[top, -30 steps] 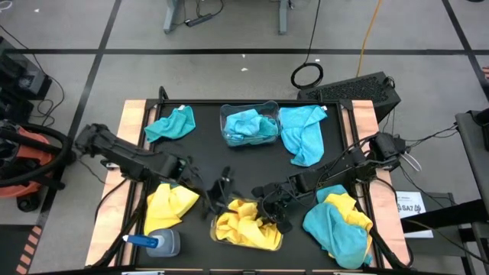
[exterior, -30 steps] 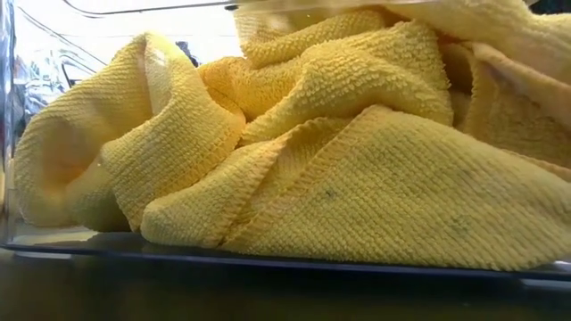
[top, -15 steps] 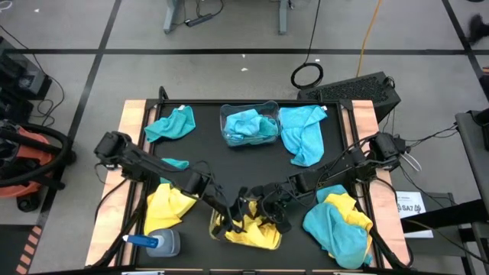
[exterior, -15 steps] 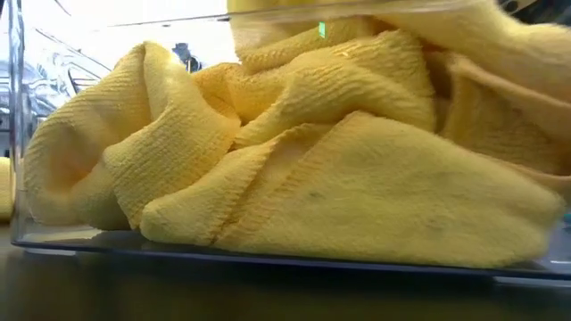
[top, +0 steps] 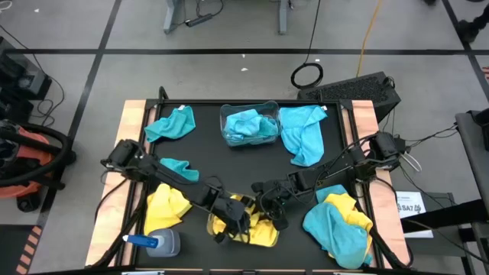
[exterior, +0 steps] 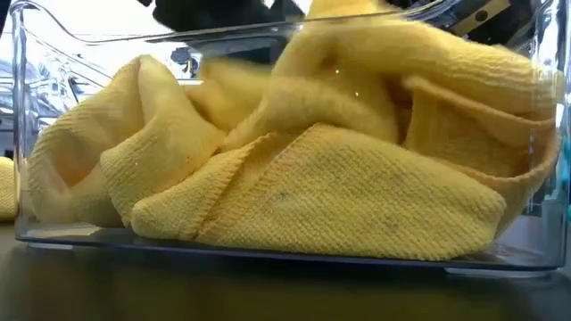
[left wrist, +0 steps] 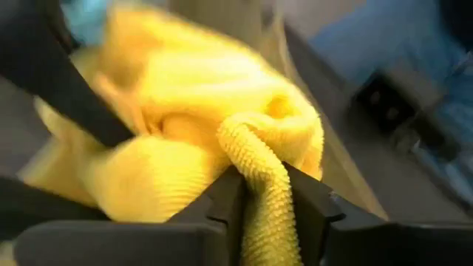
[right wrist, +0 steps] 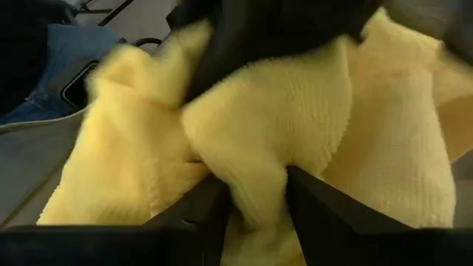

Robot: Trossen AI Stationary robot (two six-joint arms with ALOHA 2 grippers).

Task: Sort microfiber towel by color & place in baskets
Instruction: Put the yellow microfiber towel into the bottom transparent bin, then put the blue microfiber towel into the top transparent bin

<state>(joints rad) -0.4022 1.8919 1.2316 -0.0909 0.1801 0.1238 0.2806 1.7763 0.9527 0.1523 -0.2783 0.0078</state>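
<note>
Low in the frame's centre, the left pincer (left wrist: 262, 196) pinches a fold of yellow towel (left wrist: 222, 140) inside the clear basket (exterior: 27, 134). The right pincer (right wrist: 251, 196) grips yellow cloth there too.

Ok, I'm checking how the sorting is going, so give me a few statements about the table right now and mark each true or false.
1. The bin at the near edge holds yellow cloths. True.
2. The left claw is pinching a fold of yellow cloth. True.
3. The bin at the far edge holds yellow cloths. False: it holds blue cloths.
4. The right claw is over the mixed pile at the right. False: it is at the near bin, closed on yellow cloth.
5. A spray bottle lies at the near left corner. True.
</note>
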